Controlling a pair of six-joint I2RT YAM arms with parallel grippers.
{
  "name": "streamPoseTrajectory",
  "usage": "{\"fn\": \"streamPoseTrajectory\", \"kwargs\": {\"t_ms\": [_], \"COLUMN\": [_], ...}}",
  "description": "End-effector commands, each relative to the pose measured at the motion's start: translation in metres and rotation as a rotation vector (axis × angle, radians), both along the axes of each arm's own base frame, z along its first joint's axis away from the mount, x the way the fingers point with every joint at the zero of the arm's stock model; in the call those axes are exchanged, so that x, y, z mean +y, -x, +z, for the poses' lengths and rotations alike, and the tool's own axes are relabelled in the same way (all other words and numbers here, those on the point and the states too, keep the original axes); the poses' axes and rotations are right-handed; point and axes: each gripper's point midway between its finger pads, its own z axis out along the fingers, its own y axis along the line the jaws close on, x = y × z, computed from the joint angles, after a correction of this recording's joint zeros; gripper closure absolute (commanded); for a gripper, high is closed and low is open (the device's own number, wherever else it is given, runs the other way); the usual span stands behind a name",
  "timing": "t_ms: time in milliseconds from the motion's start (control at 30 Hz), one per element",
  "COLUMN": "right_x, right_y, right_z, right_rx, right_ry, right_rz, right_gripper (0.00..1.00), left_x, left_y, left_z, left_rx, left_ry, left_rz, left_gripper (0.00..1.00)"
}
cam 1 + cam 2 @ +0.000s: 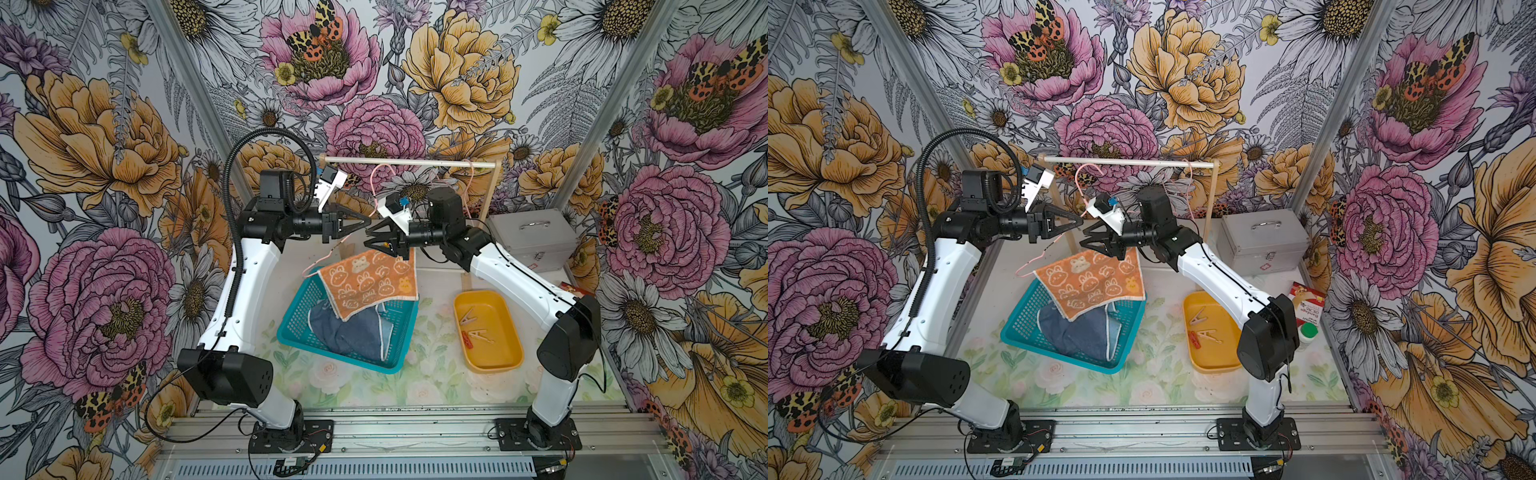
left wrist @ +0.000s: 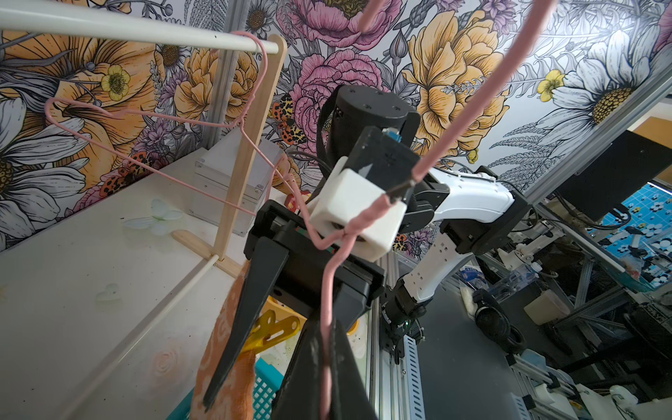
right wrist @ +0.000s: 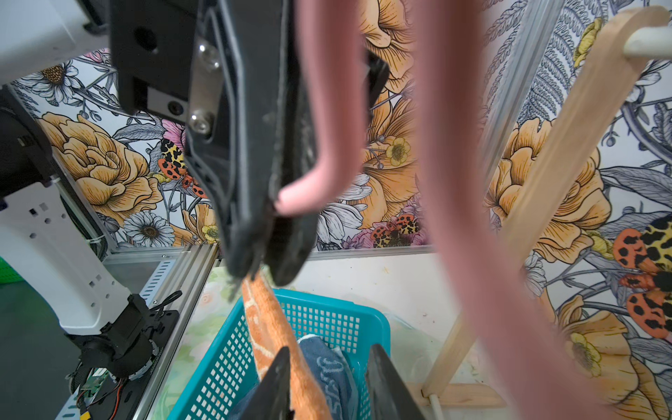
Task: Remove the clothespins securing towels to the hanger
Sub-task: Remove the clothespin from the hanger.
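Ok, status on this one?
Left gripper shut on pink hanger. Right gripper straddles yellow clothespin, grip unclear. Orange towel hanging over basket. Blue towel in basket.

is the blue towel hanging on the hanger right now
No, the blue towel lies crumpled inside the teal basket.

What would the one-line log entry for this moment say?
left gripper: shut on pink hanger | right gripper: at yellow clothespin on orange towel, grip unclear | tray: three clothespins | basket: blue towel
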Motion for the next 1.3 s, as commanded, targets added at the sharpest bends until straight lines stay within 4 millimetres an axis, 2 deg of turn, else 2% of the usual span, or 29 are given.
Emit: {"fn": "streamPoseTrajectory", "kwargs": {"t_ms": [0,267,433,633,800,1133,1267], "right_x": [0.005,0.013,0.009,-0.007,-0.019,-0.023,-0.022], "right_y": [-0.008,-0.019,-0.022,-0.014,-0.009,0.000,-0.002], "right_z": [-0.011,-0.018,-0.019,-0.008,-0.012,-0.010,-0.015], "right_rx": [0.046,0.051,0.027,-0.037,-0.057,-0.063,-0.045], "right_ry": [0.008,0.013,0.026,0.039,0.071,0.074,0.074], "right_rz": [0.012,0.008,-0.032,-0.100,-0.139,-0.103,-0.089], "right_gripper": [0.66,0.68,0.70,0.66,0.63,0.63,0.68], "left_x": [-0.011,-0.020,-0.016,-0.002,-0.004,-0.008,-0.009], "left_y": [0.014,0.014,0.010,0.000,0.003,0.009,0.010], "left_z": [0.013,0.012,0.009,0.007,0.009,0.011,0.011], "left_rx": [-0.048,-0.035,-0.033,-0.025,-0.030,-0.035,-0.037], "left_ry": [0.047,0.054,0.057,0.058,0.059,0.057,0.060], "left_rz": [-0.098,-0.133,-0.126,-0.084,-0.090,-0.102,-0.111], "left_gripper": [1.00,1.00,1.00,1.00,1.00,1.00,1.00]}}
